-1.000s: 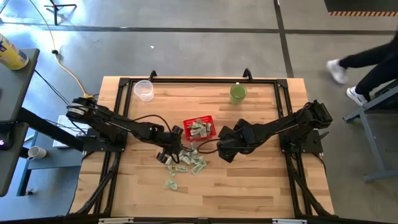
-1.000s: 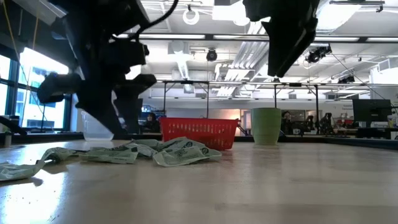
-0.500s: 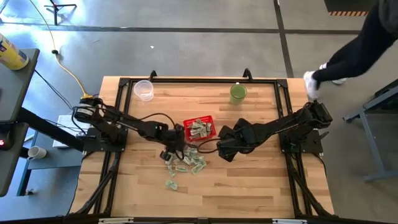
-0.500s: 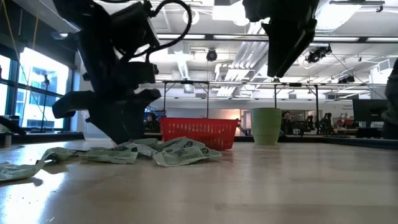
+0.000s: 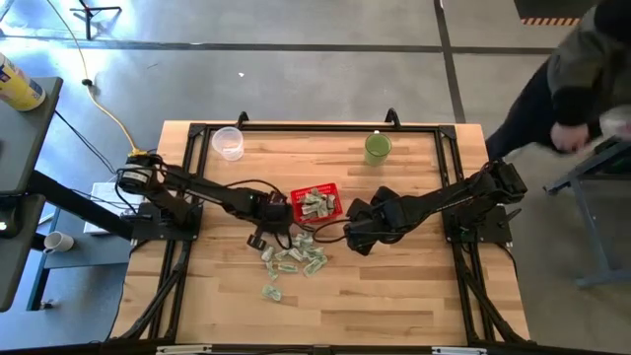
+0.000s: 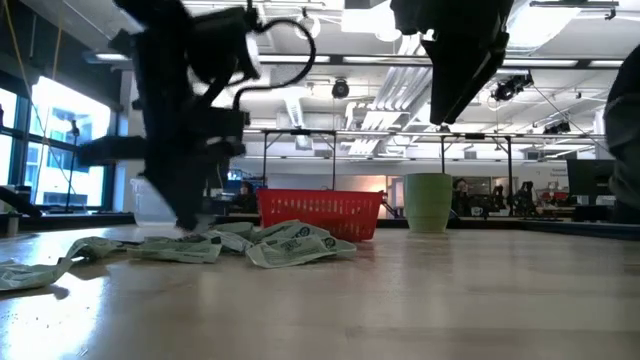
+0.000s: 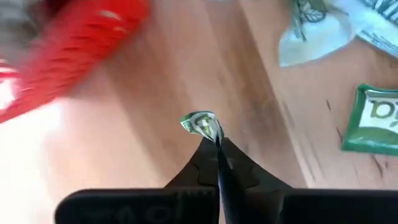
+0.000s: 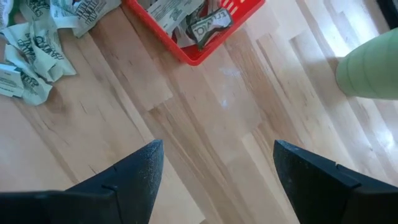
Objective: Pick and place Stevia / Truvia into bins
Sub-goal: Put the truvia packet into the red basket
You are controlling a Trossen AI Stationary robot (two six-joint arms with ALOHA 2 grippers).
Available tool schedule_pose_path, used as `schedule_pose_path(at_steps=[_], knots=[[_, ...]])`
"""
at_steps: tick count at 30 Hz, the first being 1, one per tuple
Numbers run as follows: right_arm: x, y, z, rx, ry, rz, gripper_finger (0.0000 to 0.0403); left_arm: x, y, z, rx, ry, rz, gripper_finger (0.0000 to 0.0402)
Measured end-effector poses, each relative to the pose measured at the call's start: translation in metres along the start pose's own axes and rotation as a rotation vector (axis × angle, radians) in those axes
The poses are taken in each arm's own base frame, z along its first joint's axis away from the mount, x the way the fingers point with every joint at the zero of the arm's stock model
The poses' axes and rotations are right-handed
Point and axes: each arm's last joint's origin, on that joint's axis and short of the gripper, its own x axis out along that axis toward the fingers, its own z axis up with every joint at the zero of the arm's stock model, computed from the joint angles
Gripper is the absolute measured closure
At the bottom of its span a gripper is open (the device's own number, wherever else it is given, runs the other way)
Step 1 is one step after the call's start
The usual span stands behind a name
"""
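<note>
Red basket sits about mid-table, already holding several sachets, and I'll use it as the reference for everything else. Wooden tabletop has loads of bare room on the near side of the basket, all the way out to the near edge, plus open wood on the far side between the clear plastic cup and the green cup, which stand well back by the far edge. A black frame rail runs around the table's sides.

Loose Stevia sachets lie in a scattered pile just on the near side of the basket, a few trailing off further toward the near edge. From the low camera the pile sprawls right in front of the basket.

Left gripper is down beside the basket's left near corner, at the edge of the pile. Its wrist cam shows the fingers pinched together with one small crumpled green-and-white sachet clamped at the very tips, bare wood beneath and the blurred red basket wall close by.

Right gripper hovers just to the right of the basket, above the table, fingers spread wide with nothing between them. Its cam looks down on the basket corner and the pile's edge.

A person is off past the table's far right corner.
</note>
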Motion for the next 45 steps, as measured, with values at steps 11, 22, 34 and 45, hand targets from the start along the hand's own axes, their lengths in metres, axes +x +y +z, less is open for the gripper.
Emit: schedule_pose_path(at_steps=[11,22,34,45], knots=[[0.003,-0.006,0.000,-0.060,0.000,-0.045,0.0109,-0.071,0.043,0.045,-0.114,-0.399,0.185,0.0372],[0.012,-0.008,-0.009,-0.095,0.033,-0.085,0.0109,-0.032,0.087,0.033,-0.451,-0.342,0.160,0.0246],[0.011,-0.004,-0.005,-0.104,0.003,-0.025,0.0109,-0.101,0.019,0.001,-0.698,-0.147,-0.064,0.0141],[0.018,-0.006,0.018,-0.016,-0.106,0.054,0.0109,-0.064,-0.039,0.002,-1.263,0.128,-0.141,0.0175]])
